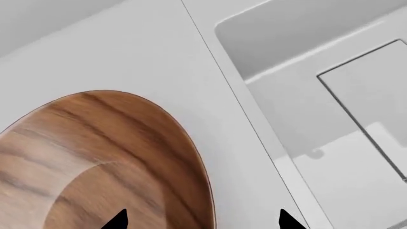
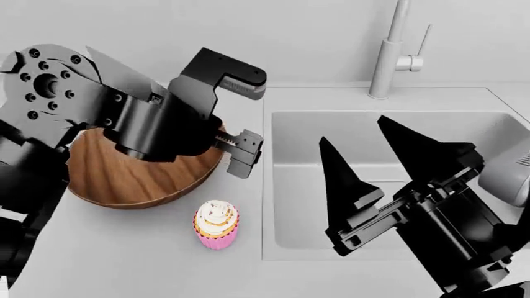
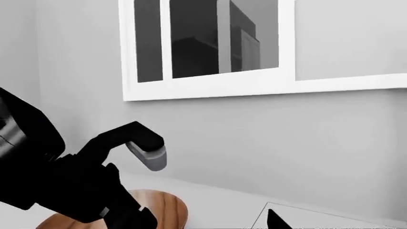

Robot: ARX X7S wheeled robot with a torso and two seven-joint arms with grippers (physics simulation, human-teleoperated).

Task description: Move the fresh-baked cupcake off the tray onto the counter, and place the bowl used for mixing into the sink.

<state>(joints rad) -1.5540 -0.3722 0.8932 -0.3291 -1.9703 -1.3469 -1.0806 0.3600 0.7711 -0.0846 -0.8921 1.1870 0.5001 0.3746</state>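
The cupcake (image 2: 217, 225) stands upright on the bench (image 2: 124, 267), just in front of the bowl (image 2: 124, 177) and near the sink's (image 2: 286, 186) left edge. No tray shows in any view. The wooden bowl rests on the bench to the left of the sink, its near rim close to the cupcake but apart from it. The left hand (image 2: 236, 115) hangs over the bowl's right side, its fingers spread wide and holding nothing; its wrist view shows one fingertip (image 1: 117, 220) over the bowl's inside and the other over the bench. The right hand (image 2: 377, 164) hovers above the sink, fingers wide apart and empty. A tap (image 2: 389, 49) rises behind the sink.
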